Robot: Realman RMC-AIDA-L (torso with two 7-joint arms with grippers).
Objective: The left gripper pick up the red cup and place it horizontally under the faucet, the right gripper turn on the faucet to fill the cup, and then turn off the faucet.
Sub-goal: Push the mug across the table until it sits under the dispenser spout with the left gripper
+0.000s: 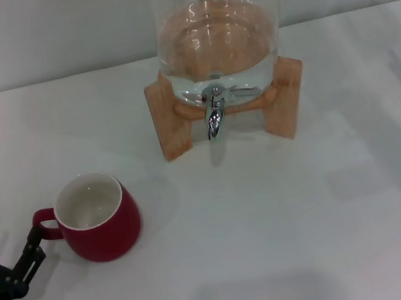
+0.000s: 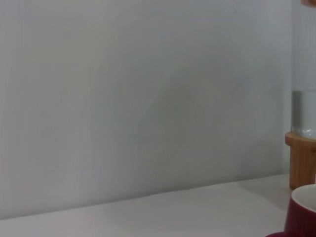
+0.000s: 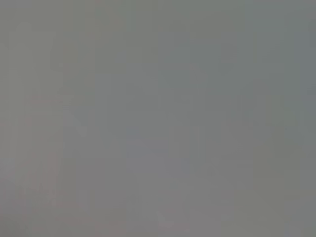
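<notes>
The white table point(image 1: 286, 242) carries everything. At its far side a clear glass dispenser point(image 1: 215, 37), part-filled with water, sits in a wooden stand point(image 1: 171, 120), and the faucet point(image 1: 214, 115) points down from the front of it with nothing beneath its spout. The red cup point(image 1: 99, 219) stands upright on the table, well apart from the faucet and toward the robot's left, its white inside empty and its handle turned toward the left end effector point(image 1: 8, 253). That end effector sits at the near left edge of the head view, fingers spread wide, one fingertip just beside the handle, holding nothing. The right end effector is not in view.

By my reading the task is at its very start: the cup is not yet grasped, and placing, filling and shutting off all remain. No brand, label or writing can be read anywhere.
</notes>
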